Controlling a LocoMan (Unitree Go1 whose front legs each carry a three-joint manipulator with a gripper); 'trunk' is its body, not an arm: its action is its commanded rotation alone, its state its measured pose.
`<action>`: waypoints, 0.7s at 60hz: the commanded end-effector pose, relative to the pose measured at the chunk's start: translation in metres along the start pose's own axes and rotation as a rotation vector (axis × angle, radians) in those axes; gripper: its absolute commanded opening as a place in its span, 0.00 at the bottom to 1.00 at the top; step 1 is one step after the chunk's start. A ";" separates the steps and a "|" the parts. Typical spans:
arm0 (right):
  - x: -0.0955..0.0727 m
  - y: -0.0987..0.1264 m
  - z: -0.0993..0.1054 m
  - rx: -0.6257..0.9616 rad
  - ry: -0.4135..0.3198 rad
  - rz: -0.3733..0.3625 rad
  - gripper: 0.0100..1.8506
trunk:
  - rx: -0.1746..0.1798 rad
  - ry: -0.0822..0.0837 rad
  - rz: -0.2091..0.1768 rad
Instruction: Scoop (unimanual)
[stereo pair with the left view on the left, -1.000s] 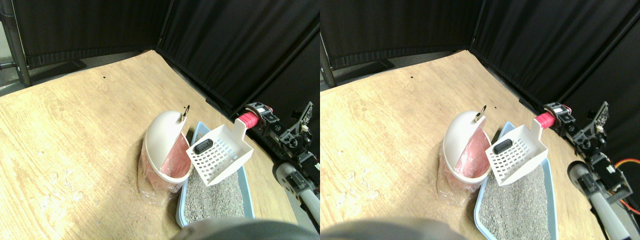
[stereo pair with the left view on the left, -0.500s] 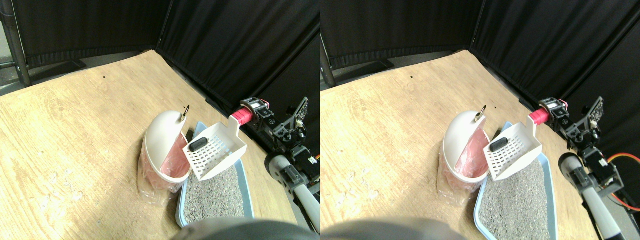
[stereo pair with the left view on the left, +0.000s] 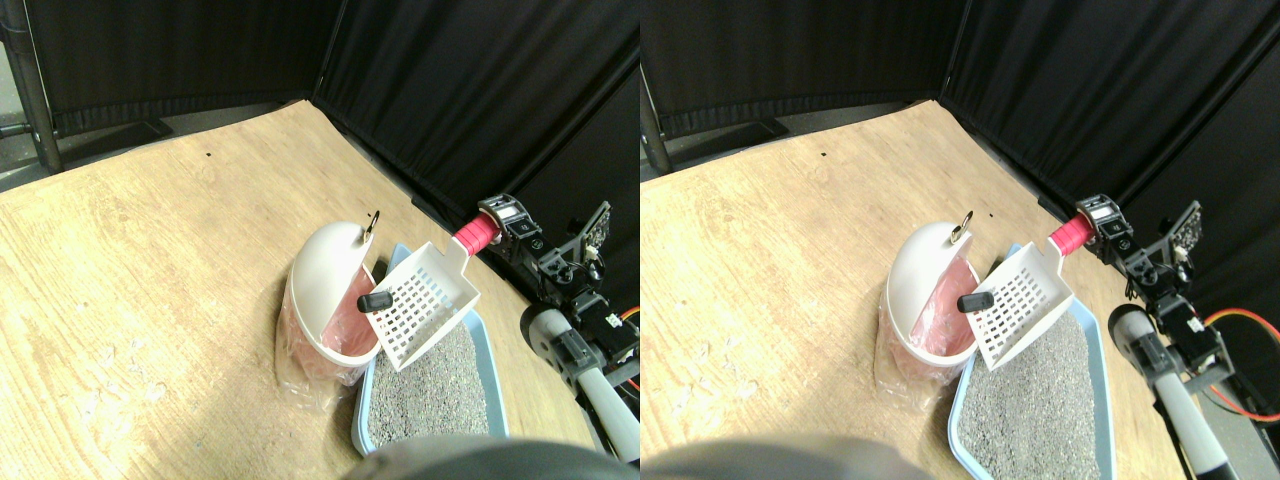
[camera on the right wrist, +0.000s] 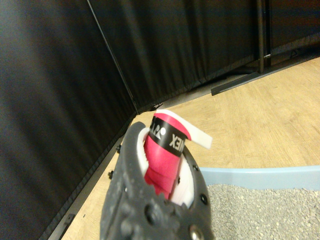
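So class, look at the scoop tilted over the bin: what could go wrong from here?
1. The dark lump sits at the lip of the tilted white scoop, right over the bin rim; it might drop outside the pink liner.
2. The scoop hangs partly over the litter tray, so the lump could fall back into the litter.

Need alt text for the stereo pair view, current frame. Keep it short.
A white slotted litter scoop on a pink-wrapped handle is tilted over a white domed bin with a pink liner, a small dark lump sliding off its lower edge. The right manipulator holds the handle from the right. Below sits a light blue tray of grey litter on a wood floor.
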 end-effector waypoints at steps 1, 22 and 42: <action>0.001 -0.002 0.009 -0.012 -0.057 -0.028 0.08 | -0.029 -0.017 0.074; -0.002 -0.012 0.014 0.011 -0.072 -0.057 0.19 | -0.021 -0.020 0.056; -0.010 -0.022 -0.002 0.100 -0.052 -0.123 0.03 | -0.001 -0.021 0.018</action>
